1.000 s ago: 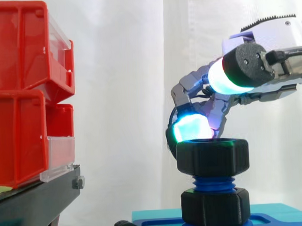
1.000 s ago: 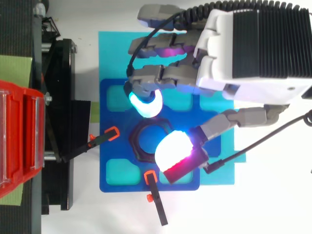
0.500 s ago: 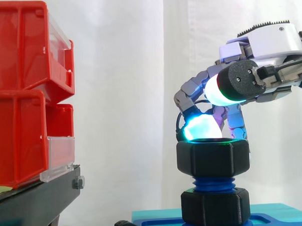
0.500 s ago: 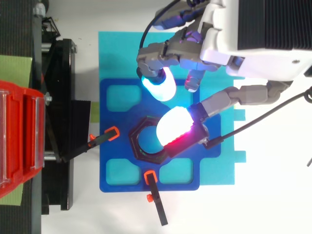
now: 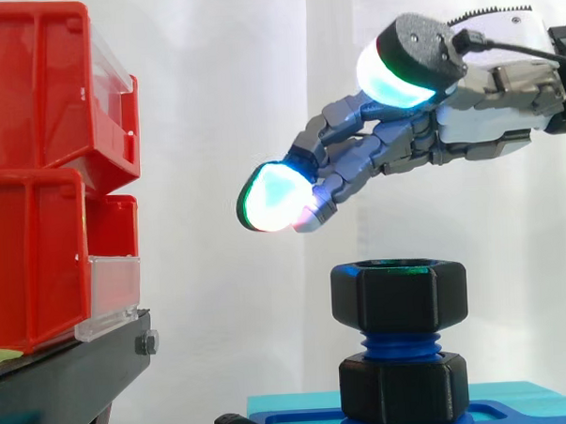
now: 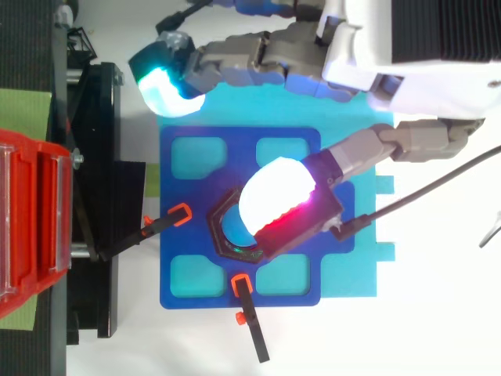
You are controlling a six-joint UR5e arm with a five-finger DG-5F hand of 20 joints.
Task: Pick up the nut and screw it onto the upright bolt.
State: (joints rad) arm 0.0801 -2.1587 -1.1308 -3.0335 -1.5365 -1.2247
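Note:
A black hex nut (image 5: 399, 294) sits on the blue threaded bolt (image 5: 400, 343), which stands upright above a second black nut (image 5: 403, 387) on the blue base plate (image 6: 188, 282). From above, the top nut (image 6: 220, 235) shows partly under the thumb's glowing pad. My hand (image 5: 467, 119) hovers above the nut, clear of it, with its fingers (image 5: 356, 162) stretched out to the left and holding nothing. The thumb pad (image 6: 282, 205) hangs over the bolt.
Red bins (image 5: 47, 175) stand stacked on a black stand (image 5: 65, 381) at the left. Two black clamps with orange tips (image 6: 178, 214) (image 6: 241, 286) press on the base plate, which lies on a cyan sheet (image 6: 368, 266).
The hand rose higher above the nut. Its curled fingers straightened out and swung leftward, away from the bolt. The nut stays on the bolt.

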